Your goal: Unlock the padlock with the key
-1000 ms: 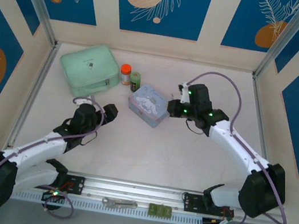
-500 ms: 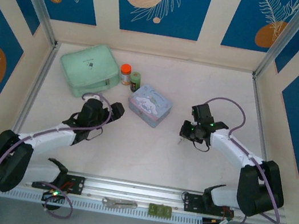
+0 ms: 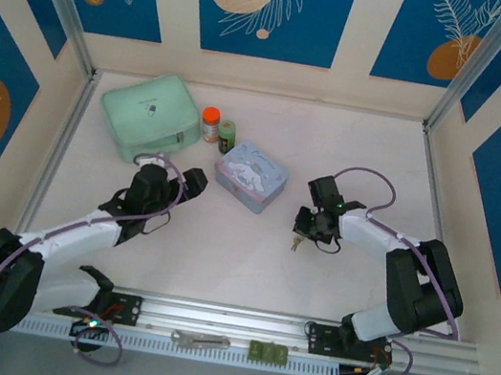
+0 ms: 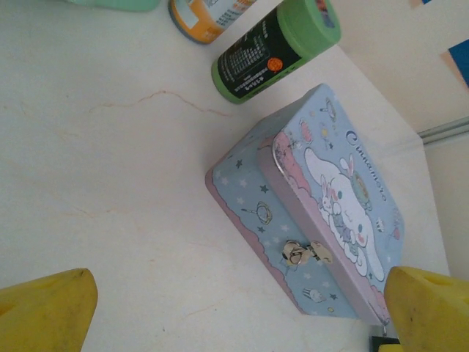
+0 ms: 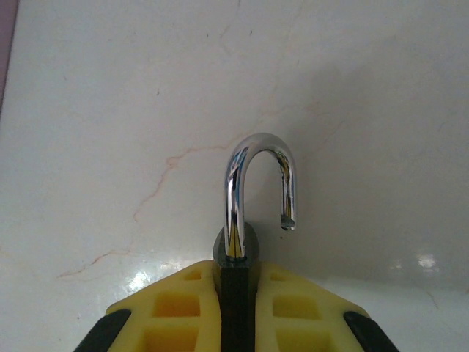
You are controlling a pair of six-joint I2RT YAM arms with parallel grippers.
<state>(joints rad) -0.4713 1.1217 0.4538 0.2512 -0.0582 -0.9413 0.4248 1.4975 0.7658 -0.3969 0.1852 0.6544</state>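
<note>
In the right wrist view the padlock point(image 5: 233, 196) stands upright between my yellow fingers point(image 5: 183, 308). Its black body is clamped and its silvery shackle is swung open, the free end hanging clear of the body. From above, my right gripper point(image 3: 308, 224) sits low over the table right of the light-blue tin point(image 3: 250, 176). A tiny pale-metal key point(image 3: 296, 244) pokes out at its near side. My left gripper point(image 3: 195, 183) stands open left of the tin, holding nothing. Its yellow fingertips point(image 4: 45, 312) frame the tin's latch side point(image 4: 308, 253).
A mint-green case point(image 3: 150, 114) lies at the back left. An orange-capped bottle point(image 3: 210, 124) and a green-capped bottle point(image 3: 228, 135) stand beside it, just behind the tin. A grey tool point(image 3: 200, 340) and a green block point(image 3: 267, 352) rest on the front rail.
My right arm has swung from beside the tin's right end toward the near middle and lowered to the table. My left gripper has edged closer to the tin.
</note>
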